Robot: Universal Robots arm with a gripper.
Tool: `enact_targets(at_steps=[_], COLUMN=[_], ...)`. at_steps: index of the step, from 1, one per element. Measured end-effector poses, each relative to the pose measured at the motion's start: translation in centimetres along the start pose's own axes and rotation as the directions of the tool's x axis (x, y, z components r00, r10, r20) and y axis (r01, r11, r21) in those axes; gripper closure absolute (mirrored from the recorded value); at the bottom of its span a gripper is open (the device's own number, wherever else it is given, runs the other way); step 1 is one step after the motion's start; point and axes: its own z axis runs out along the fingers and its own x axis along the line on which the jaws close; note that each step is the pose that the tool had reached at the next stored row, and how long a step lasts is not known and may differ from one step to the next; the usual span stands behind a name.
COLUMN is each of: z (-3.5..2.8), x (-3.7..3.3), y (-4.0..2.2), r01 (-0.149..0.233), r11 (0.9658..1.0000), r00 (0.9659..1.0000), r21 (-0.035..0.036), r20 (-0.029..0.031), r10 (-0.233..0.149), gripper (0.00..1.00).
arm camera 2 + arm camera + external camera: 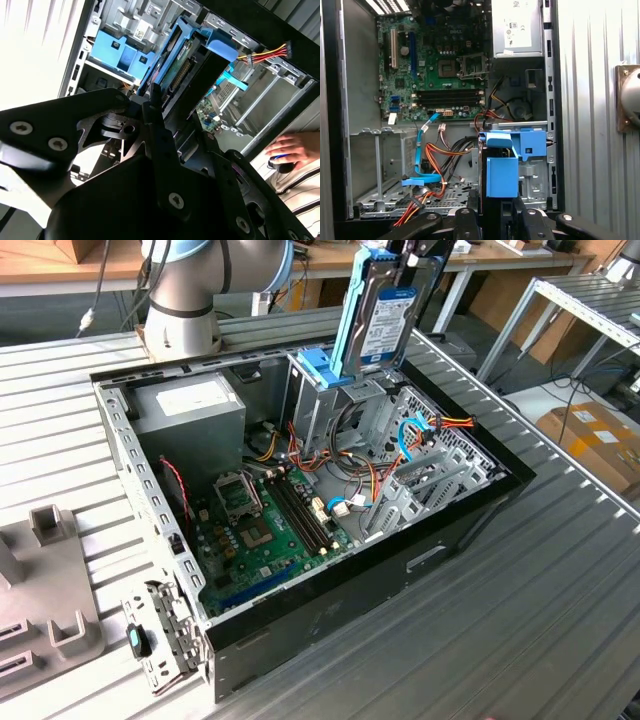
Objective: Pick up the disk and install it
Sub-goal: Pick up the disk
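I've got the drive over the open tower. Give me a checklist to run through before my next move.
1. Grip: gripper shut on the flat dark metal disk with light-blue plastic rails, which hangs upright: ok.
2. Position: disk above the grey metal drive cage, not yet inside: ok.
3. Rails lined up with the cage slot: cannot tell.
4. Blue plastic latch piece beside the disk's lower end, touching or apart: cannot tell.
5. Orange and red cable bundle lies apart from the disk: ok.
6. Person's hand outside the black computer case: ok.
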Motion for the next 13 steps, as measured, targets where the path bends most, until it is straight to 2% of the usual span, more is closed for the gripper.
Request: enact_targets(at_steps=[13], z=[-0.01], x=[1.10], y=[-0.05], r01=[0.000], r11=[1.0000], r00=[1.0000], r21=[0.0002], r20=[-0.0035], r10=[0.000], gripper=[0.65])
